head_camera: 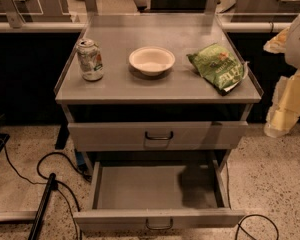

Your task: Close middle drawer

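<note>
The grey metal cabinet (157, 91) stands in the middle of the camera view. Its middle drawer (157, 218) is pulled far out towards me, a shallow empty tray with a low front panel and a small dark handle (159, 226). Above it, the top drawer (157, 134) sits nearly shut. My arm and gripper (282, 109) show as pale white and yellow shapes at the right edge, level with the cabinet top. They are to the right of the cabinet and apart from it, well above the open drawer's front.
On the cabinet top stand a drinks can (90, 59) at the left, a white bowl (151, 60) in the middle and a green chip bag (217, 67) at the right. Black cables (55, 179) lie on the speckled floor at the left, and one (257, 226) at the lower right.
</note>
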You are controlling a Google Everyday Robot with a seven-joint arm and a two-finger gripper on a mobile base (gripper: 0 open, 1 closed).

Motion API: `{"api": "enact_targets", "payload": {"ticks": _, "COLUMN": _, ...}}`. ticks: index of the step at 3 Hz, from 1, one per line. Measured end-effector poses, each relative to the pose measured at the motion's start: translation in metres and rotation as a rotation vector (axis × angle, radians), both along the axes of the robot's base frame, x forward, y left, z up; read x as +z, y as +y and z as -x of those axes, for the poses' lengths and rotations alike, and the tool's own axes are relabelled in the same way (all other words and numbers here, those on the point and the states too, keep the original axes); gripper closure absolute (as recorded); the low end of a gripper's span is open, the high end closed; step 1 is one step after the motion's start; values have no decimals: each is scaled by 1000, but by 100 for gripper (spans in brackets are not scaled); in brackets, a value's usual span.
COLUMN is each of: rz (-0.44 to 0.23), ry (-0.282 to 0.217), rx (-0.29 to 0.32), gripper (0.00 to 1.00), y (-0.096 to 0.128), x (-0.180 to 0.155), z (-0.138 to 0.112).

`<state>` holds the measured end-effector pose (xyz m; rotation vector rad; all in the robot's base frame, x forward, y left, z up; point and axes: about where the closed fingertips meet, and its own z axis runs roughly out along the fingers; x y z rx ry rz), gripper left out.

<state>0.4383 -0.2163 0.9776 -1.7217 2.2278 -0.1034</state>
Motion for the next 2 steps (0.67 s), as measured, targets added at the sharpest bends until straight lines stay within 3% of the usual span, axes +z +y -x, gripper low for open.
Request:
{"api": "enact_targets", "payload": {"ticks": 1, "rz": 0, "ry": 0, "rx": 0, "gripper": 0, "y": 0, "x": 0, "z": 0}}
{"api": "enact_targets", "payload": {"ticks": 2, "rz": 0, "ry": 0, "rx": 0, "gripper": 19, "y": 0, "x": 0, "z": 0}}
